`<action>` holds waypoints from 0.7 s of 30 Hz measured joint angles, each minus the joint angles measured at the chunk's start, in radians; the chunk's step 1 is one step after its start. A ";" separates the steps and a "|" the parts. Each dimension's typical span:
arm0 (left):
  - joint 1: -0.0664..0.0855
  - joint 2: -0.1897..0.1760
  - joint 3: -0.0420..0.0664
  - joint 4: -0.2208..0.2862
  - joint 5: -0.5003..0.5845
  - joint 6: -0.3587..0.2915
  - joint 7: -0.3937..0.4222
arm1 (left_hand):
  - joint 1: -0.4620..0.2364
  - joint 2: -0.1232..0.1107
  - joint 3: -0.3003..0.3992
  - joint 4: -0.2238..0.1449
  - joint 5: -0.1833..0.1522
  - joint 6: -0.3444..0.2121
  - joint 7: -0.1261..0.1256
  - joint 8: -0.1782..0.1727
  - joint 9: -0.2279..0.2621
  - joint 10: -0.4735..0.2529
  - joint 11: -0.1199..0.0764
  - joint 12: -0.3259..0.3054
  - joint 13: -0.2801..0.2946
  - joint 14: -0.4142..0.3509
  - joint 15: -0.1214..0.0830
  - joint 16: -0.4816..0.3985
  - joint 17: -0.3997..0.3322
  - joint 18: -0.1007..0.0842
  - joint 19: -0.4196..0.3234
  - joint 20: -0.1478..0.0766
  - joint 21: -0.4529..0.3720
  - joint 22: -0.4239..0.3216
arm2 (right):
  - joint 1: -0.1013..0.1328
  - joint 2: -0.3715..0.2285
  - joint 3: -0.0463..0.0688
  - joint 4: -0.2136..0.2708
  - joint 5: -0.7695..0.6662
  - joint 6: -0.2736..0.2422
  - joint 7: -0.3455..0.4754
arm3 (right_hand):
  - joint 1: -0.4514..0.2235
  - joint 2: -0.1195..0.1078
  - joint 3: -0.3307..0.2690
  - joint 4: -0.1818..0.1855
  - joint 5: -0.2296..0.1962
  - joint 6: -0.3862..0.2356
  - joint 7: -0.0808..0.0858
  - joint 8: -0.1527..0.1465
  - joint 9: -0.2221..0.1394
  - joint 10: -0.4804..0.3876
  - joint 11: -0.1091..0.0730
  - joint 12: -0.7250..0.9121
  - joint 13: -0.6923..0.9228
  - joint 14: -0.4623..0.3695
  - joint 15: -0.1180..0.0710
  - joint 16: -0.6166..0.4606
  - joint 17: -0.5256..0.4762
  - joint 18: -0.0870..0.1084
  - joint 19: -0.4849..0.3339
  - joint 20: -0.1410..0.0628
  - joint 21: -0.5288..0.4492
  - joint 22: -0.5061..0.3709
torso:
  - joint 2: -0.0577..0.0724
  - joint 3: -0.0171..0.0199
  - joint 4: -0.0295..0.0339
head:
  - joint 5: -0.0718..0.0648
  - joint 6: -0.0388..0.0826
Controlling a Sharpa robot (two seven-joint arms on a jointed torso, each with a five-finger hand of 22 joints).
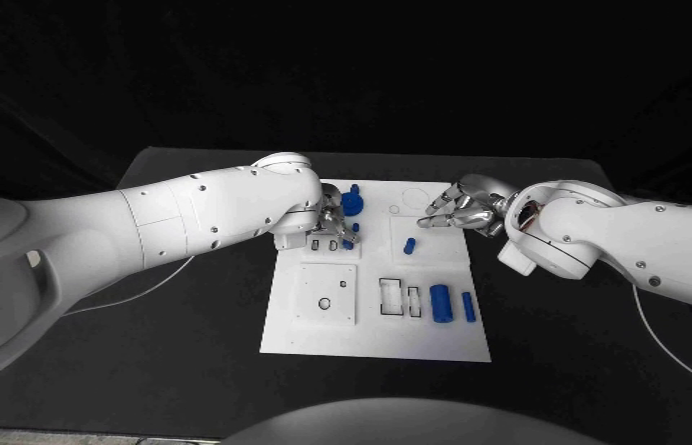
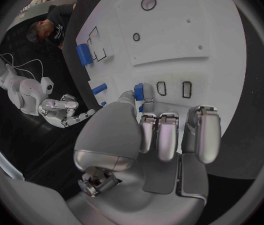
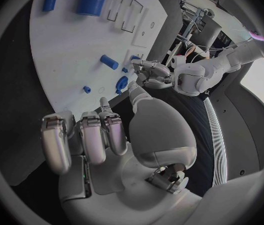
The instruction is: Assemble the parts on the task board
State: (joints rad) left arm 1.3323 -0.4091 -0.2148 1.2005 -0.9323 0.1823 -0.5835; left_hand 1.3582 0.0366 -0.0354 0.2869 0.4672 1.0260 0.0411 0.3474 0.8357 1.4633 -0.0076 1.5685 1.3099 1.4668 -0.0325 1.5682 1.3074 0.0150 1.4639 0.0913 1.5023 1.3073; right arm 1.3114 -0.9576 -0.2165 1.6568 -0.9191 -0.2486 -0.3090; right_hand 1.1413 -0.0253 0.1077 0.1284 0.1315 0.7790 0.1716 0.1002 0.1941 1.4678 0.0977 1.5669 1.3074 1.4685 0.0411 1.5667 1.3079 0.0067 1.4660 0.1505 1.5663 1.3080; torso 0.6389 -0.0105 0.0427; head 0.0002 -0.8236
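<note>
The white task board (image 1: 433, 335) lies mid-table. My left hand (image 1: 335, 223) hovers over its far left part, thumb and a finger pinching a small blue part (image 2: 139, 91) beside two small slots (image 2: 186, 89). Just beyond the hand stands a larger blue piece (image 1: 355, 203). A short blue peg (image 1: 410, 246) lies at mid-board. A thick blue cylinder (image 1: 441, 303) and a thinner one (image 1: 469, 306) lie near rectangular cut-outs (image 1: 391, 297). My right hand (image 1: 459, 211) hangs over the board's far right edge, fingers apart and holding nothing.
A raised white panel (image 1: 329, 292) with small holes takes up the board's near left. Thin pale cables (image 1: 159, 285) trail across the black table on both sides. The board's near strip is bare.
</note>
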 measured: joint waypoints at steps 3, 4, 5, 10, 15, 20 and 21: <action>0.000 -0.002 0.000 0.000 0.000 -0.002 0.002 | 0.002 -0.003 0.000 0.000 0.003 0.000 0.000 -0.001 0.000 0.000 0.000 0.000 0.000 0.000 0.000 0.000 0.000 0.000 0.000 0.000 0.000 0.000 | 0.000 0.000 0.000 0.000 0.000 0.000 0.000 | 0.000 0.000 0.000 0.000 0.000 0.000 0.000 0.000 0.000 0.000 0.000 0.000 0.000 0.000 0.000 0.000 0.000 0.000 0.000 0.000 0.000 0.000 | 0.000 0.0001 0.0000 | 0.000 0.000; 0.000 -0.002 0.000 0.001 0.000 -0.002 0.002 | 0.002 -0.003 0.000 0.000 0.011 0.000 0.000 -0.001 0.000 0.000 0.000 0.000 0.000 0.000 0.000 0.000 0.000 0.000 0.000 0.000 0.000 0.000 | 0.000 0.000 0.000 0.000 0.000 0.000 0.000 | 0.000 0.000 0.000 0.000 0.000 0.000 0.000 0.000 0.000 0.000 0.000 0.000 0.000 0.000 0.000 0.000 0.000 0.000 0.000 0.000 0.000 0.000 | 0.000 0.0001 0.0001 | 0.000 0.000; 0.000 -0.003 0.000 0.001 0.000 -0.003 0.003 | 0.003 -0.003 0.000 0.000 0.022 0.000 0.000 -0.004 0.000 0.000 0.000 0.000 0.000 0.000 0.000 0.000 0.000 0.000 0.000 0.000 0.000 0.000 | 0.000 -0.001 0.000 -0.001 0.000 0.000 -0.001 | 0.000 0.000 0.000 0.000 0.000 0.000 0.000 0.000 0.000 0.000 0.000 0.000 0.000 0.000 0.000 0.000 0.000 0.000 0.000 0.000 0.000 0.000 | 0.000 0.0001 0.0001 | 0.000 0.000; 0.000 -0.010 0.000 0.004 0.000 -0.009 0.006 | 0.004 -0.011 0.003 0.003 0.058 0.005 -0.002 -0.008 0.003 0.000 0.000 0.000 -0.001 0.000 0.000 0.000 0.000 0.000 0.000 0.000 0.000 0.000 | -0.001 -0.002 0.000 -0.002 0.000 0.000 -0.001 | 0.000 0.000 0.000 0.000 0.000 0.000 0.000 0.000 0.000 0.000 0.000 0.000 0.000 0.000 0.000 0.000 0.000 0.000 0.000 0.000 0.000 0.000 | 0.000 0.0005 0.0001 | 0.000 0.001; 0.000 -0.022 0.001 0.015 0.000 -0.017 0.009 | 0.001 -0.015 0.003 0.003 0.058 0.006 -0.002 -0.008 0.004 0.000 0.000 0.000 -0.002 0.000 0.000 0.000 0.000 0.000 0.000 0.000 0.000 0.000 | -0.002 -0.003 0.000 -0.005 0.000 0.001 -0.001 | 0.000 0.000 0.000 0.000 0.000 0.000 0.000 0.000 0.000 0.000 0.000 0.000 0.000 0.000 0.000 0.000 0.000 0.000 0.000 0.000 0.000 0.000 | -0.001 0.0005 0.0001 | 0.000 0.003; 0.012 -0.042 0.002 0.037 -0.003 -0.024 0.010 | 0.001 -0.015 0.003 0.003 0.070 0.009 -0.002 -0.009 0.004 0.002 -0.002 0.000 -0.001 -0.004 -0.004 0.000 0.000 0.000 0.000 0.000 0.000 0.000 | -0.004 -0.003 0.000 -0.008 0.000 0.001 -0.002 | 0.000 0.000 0.000 0.000 0.000 0.000 0.000 0.000 0.000 0.000 0.000 0.000 0.000 0.000 0.000 0.000 0.000 0.000 0.000 0.000 0.000 0.000 | -0.002 0.0011 0.0001 | 0.001 0.003; 0.016 -0.045 0.002 0.040 -0.003 -0.024 0.010 | 0.001 -0.015 0.003 0.002 0.071 0.011 -0.004 -0.009 0.004 0.003 -0.003 0.000 -0.001 -0.004 -0.004 0.000 0.000 0.000 0.000 0.000 0.000 0.000 | -0.004 -0.003 -0.001 -0.008 0.000 0.001 -0.002 | 0.000 0.000 0.000 0.000 0.000 0.000 0.000 0.000 0.000 0.000 0.000 0.000 0.000 0.000 0.000 0.000 0.000 0.000 0.000 0.000 0.000 0.000 | -0.002 0.0012 0.0001 | 0.001 0.003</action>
State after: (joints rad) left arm 1.3481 -0.4541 -0.2128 1.2406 -0.9356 0.1579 -0.5735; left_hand 1.3587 0.0217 -0.0322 0.2891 0.5382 1.0369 0.0372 0.3385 0.8400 1.4666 -0.0110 1.5685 1.3085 1.4631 -0.0361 1.5682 1.3073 0.0150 1.4639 0.0914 1.5023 1.3073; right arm 1.3075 -0.9606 -0.2170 1.6489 -0.9194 -0.2478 -0.3109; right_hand 1.1413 -0.0253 0.1077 0.1284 0.1315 0.7790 0.1716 0.1002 0.1939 1.4678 0.0977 1.5669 1.3073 1.4685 0.0411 1.5667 1.3076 0.0068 1.4660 0.1505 1.5663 1.3077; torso 0.6372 -0.0092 0.0428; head 0.0013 -0.8208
